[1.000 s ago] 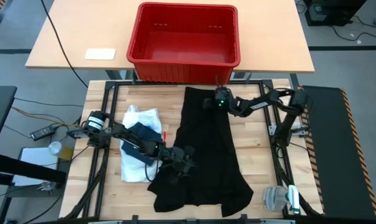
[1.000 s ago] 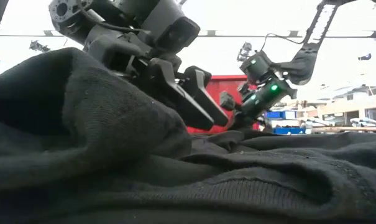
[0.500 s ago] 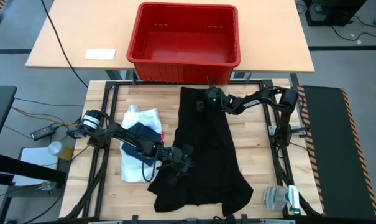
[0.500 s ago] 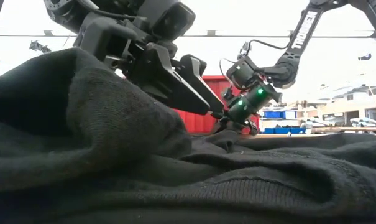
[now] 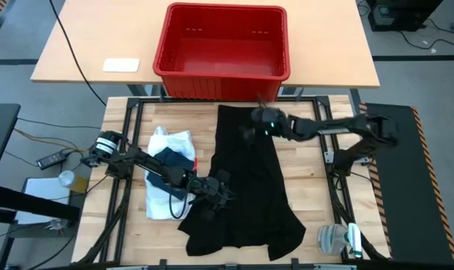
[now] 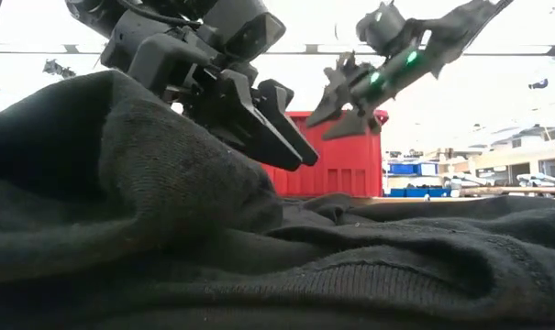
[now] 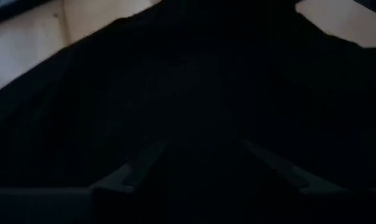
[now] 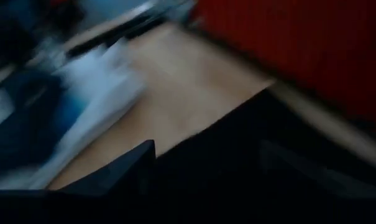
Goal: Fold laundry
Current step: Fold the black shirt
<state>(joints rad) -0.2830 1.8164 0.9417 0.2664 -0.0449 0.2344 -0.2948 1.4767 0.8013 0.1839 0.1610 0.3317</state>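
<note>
Left gripper (image 5: 220, 187) is hovering low, fingers apart, above black garment (image 5: 245, 187); right gripper (image 6: 337, 96) is hovering, fingers apart.

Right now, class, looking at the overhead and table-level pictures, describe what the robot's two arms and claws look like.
Both arms are dark, slender and jointed. The left arm has a silver-white ring at its base end and a blocky dark wrist; its claw has two long, tapering black fingers. The right arm carries a glowing green light near its claw, with a thin cable above.
</note>
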